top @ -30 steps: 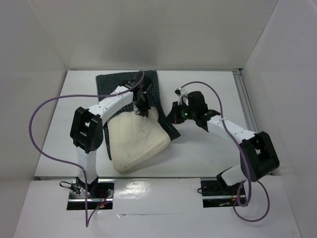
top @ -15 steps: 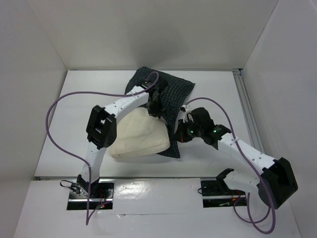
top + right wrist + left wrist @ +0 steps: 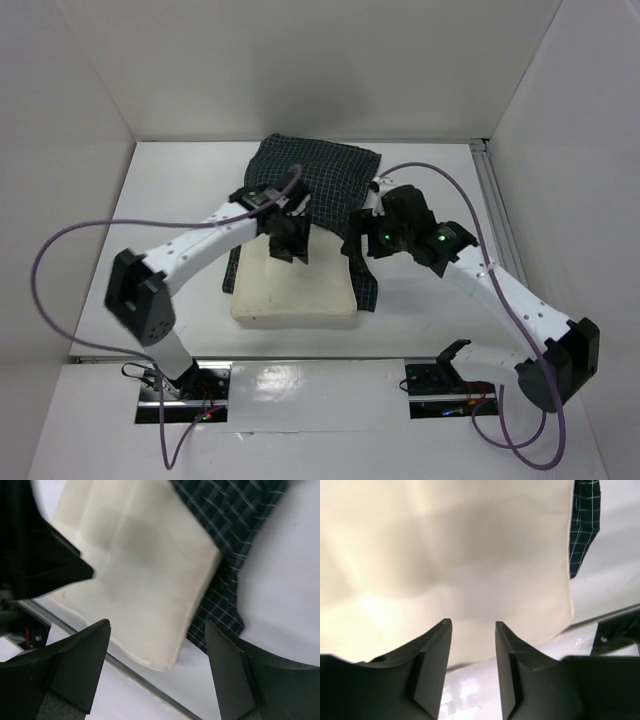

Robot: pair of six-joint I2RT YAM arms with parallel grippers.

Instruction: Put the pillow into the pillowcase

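White walls (image 3: pixel 300 70) close in a white counter (image 3: pixel 170 180) on three sides, seen from above & behind two white-and-black robot arms bolted at its near edge. Near the middle of the counter lies the pillow (image 3: pixel 300 295), plump and cream, squared up to the near edge, its near half fully uncovered. The pillowcase (image 3: pixel 325 170), dark w/ a fine white grid check, is spread rumpled just beyond it toward the back wall. A strip of it runs down along the pillow's right edge, and there the pillow lies on top of the cloth. Whether the pillow's far end is inside the case can't be told: the left arm (image 3: pixel 200 240) covers that spot.

The left tool (image 3: pixel 290 245) hangs over the pillow's far part. From its wrist cam, the two dark fingers (image 3: pixel 432 665) stand a little apart w/ nothing btwn them. Cream pillow fabric fills the view beyond, w/ a bit of checked cloth at top right.

The right tool (image 3: pixel 358 245) sits just beside the pillow's far right corner, over the checked strip. Its wrist cam shows the fingers (image 3: pixel 80 665) spread wide, gripping nothing. Below them are a pillow corner and the checked cloth poking out from under it.
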